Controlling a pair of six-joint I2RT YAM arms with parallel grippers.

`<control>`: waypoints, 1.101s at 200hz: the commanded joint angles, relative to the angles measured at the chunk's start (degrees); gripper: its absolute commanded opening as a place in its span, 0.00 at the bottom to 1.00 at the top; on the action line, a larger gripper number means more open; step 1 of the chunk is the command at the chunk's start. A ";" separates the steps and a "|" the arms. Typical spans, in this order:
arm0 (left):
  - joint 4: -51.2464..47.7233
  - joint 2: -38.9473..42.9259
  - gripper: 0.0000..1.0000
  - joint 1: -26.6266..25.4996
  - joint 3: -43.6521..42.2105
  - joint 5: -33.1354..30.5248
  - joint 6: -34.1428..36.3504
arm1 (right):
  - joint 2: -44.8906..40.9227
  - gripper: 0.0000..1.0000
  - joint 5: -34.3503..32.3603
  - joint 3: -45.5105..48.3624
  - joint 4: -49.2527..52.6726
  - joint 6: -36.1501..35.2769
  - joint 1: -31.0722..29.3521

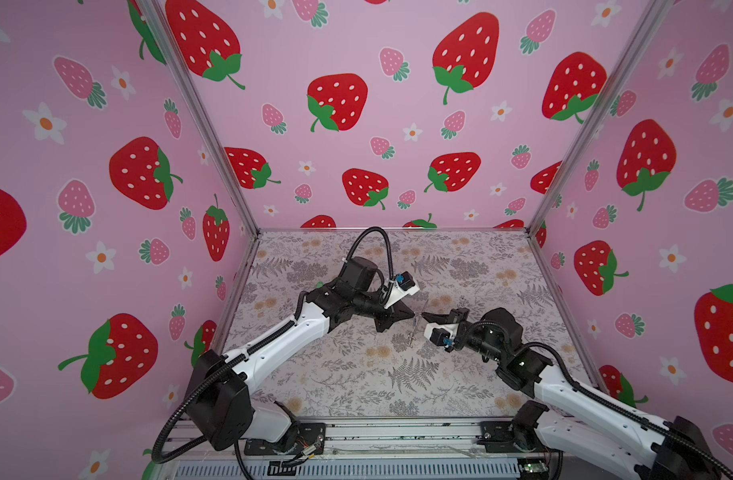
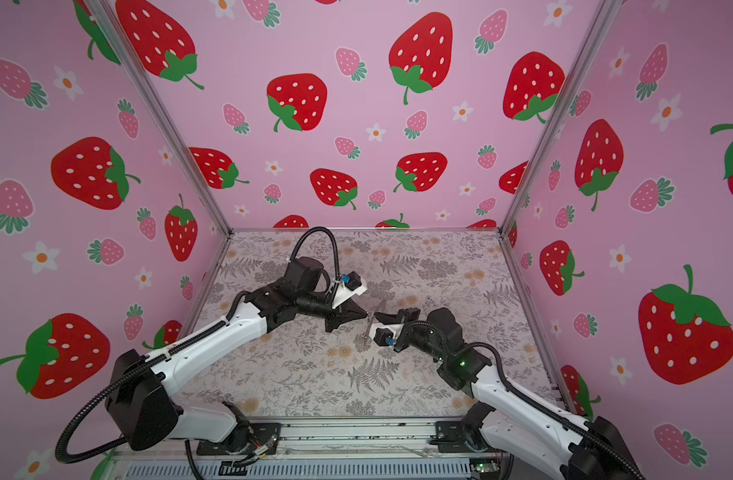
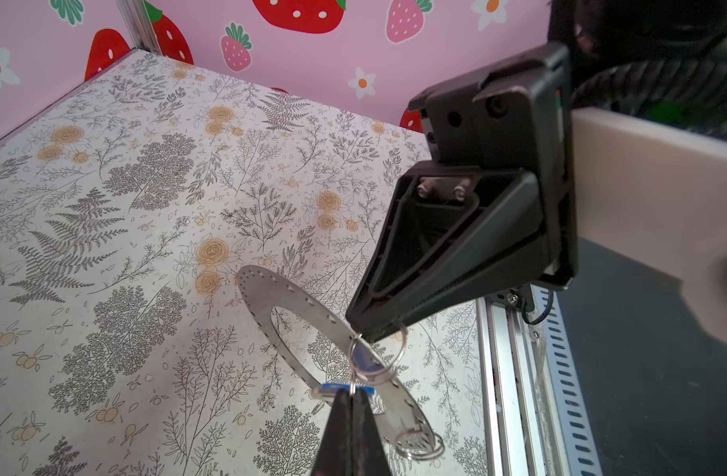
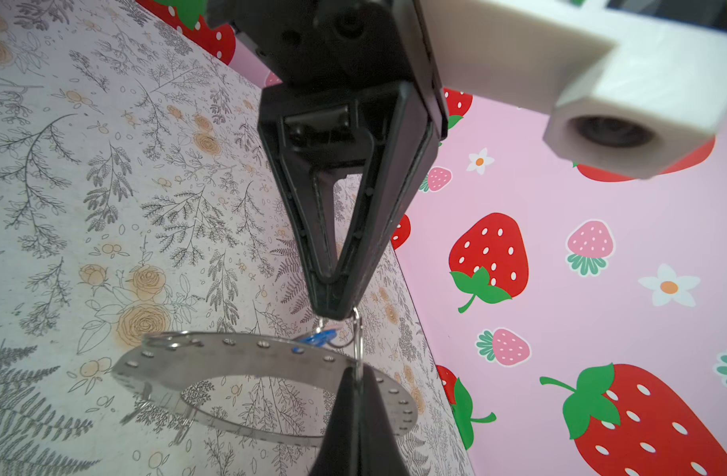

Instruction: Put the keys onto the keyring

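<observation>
The keyring (image 3: 267, 294) is a flat grey metal ring with small holes round its rim, held in the air above the table; it shows edge-on in both top views (image 1: 414, 328) (image 2: 368, 328). A blue-headed key (image 3: 340, 387) lies at the tips of my left gripper (image 3: 350, 391), which is shut on it. A small split ring (image 3: 379, 362) passes through the keyring's rim. My right gripper (image 4: 355, 373) is shut on that split ring's wire, tip to tip with the left gripper (image 4: 333, 313). The blue key (image 4: 318, 338) hangs just above the keyring (image 4: 230, 358).
A second small split ring (image 3: 419, 447) hangs at the keyring's other end. The floral table (image 1: 356, 374) lies below, strawberry-print walls (image 1: 377, 124) on three sides, and a metal rail (image 1: 398, 432) runs along the front edge.
</observation>
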State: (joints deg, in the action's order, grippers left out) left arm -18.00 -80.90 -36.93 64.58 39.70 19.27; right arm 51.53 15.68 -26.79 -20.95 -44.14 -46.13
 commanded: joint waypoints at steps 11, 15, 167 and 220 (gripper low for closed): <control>-0.51 0.31 0.00 1.20 0.99 1.14 -0.22 | -1.66 0.00 2.51 0.24 -0.81 1.70 -0.34; -0.38 0.31 0.00 1.34 0.80 1.70 -0.34 | -1.63 0.00 2.58 0.31 -0.89 1.98 -0.31; 7.47 13.27 0.44 2.38 -10.34 5.43 16.45 | 3.84 0.00 14.65 -2.98 -2.31 12.18 1.26; -1.14 11.10 0.40 2.39 -5.34 8.71 24.94 | 4.70 0.00 20.62 -4.77 -2.19 13.73 1.40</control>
State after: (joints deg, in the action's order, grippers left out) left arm -15.27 -68.45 -34.61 55.37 45.34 37.60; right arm 56.01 30.85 -28.51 -20.99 -31.86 -44.97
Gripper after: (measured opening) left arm 0.413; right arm 0.044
